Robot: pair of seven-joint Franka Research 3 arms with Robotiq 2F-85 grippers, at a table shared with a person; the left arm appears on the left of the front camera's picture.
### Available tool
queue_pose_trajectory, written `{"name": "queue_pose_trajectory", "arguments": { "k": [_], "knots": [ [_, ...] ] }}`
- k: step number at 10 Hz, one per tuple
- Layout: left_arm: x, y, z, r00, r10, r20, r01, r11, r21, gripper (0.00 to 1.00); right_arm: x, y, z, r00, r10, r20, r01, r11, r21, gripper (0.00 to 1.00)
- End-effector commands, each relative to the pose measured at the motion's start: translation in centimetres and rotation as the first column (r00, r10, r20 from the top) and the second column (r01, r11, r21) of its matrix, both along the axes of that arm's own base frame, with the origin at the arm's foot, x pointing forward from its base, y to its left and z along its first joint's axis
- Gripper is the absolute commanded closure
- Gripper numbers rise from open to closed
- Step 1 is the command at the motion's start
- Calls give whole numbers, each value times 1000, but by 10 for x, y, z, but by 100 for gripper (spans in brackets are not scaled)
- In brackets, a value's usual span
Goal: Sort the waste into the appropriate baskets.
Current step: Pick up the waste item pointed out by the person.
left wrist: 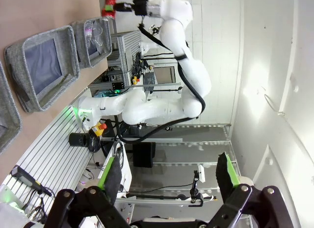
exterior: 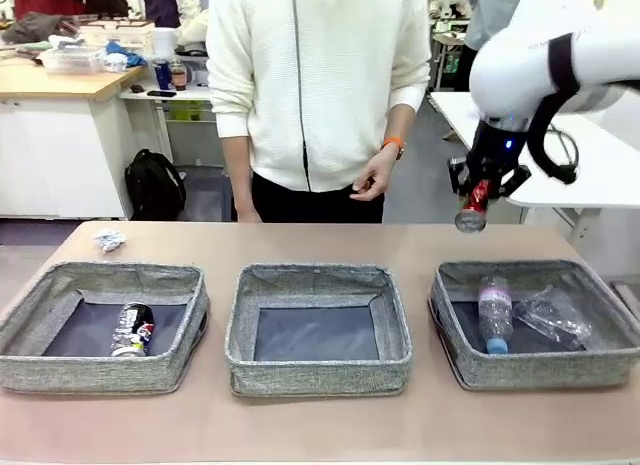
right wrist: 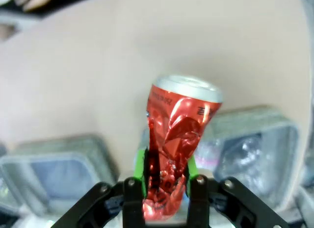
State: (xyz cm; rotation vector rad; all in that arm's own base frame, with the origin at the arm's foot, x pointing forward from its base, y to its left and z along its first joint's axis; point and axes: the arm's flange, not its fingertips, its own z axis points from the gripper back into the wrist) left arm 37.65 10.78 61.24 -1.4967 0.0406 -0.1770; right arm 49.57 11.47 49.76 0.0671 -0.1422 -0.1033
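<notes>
Red can (exterior: 473, 207), crushed, is clamped in the right gripper (exterior: 482, 188), high in open air, clear of the right bin's (exterior: 535, 370) rim. Its long axis is tilted, silver top down. Left gripper (left wrist: 168, 163) spread, empty.

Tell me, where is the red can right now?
In the front view the red can hangs in the air on the right, pinched in the right arm's jaws, up beyond the right basket that holds the bottle.
</notes>
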Motion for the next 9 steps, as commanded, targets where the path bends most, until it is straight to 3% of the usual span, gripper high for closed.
{"name": "queue_pose_trajectory", "arguments": {
  "k": [1,2,3,4,5,7,8,9],
  "knots": [
    [-1,1,2,1000,-8,15,8,1000,-7,0,-71,15,36,985,175,-2,-175,983,61,100],
    [-1,1,2,1000,-8,15,8,1000,-7,0,-102,22,52,971,237,7,-237,969,69,100],
    [-1,1,2,1000,-8,15,8,1000,-7,0,-123,20,60,982,188,35,-190,979,68,100],
    [-1,1,2,1000,-8,15,8,1000,-7,0,-115,5,51,998,69,-13,-67,993,99,73],
    [-1,1,2,1000,-8,15,8,1000,-7,0,-110,31,63,982,188,26,-189,981,43,73],
    [-1,1,2,1000,-8,15,8,1000,-7,0,-110,31,63,982,188,26,-189,981,43,73],
    [-1,1,2,1000,-8,15,8,1000,-7,0,-125,26,64,986,165,16,-166,985,51,65],
    [-1,1,2,1000,-8,15,8,1000,-7,0,-114,49,65,970,241,-44,-240,970,31,66]
  ]
}}
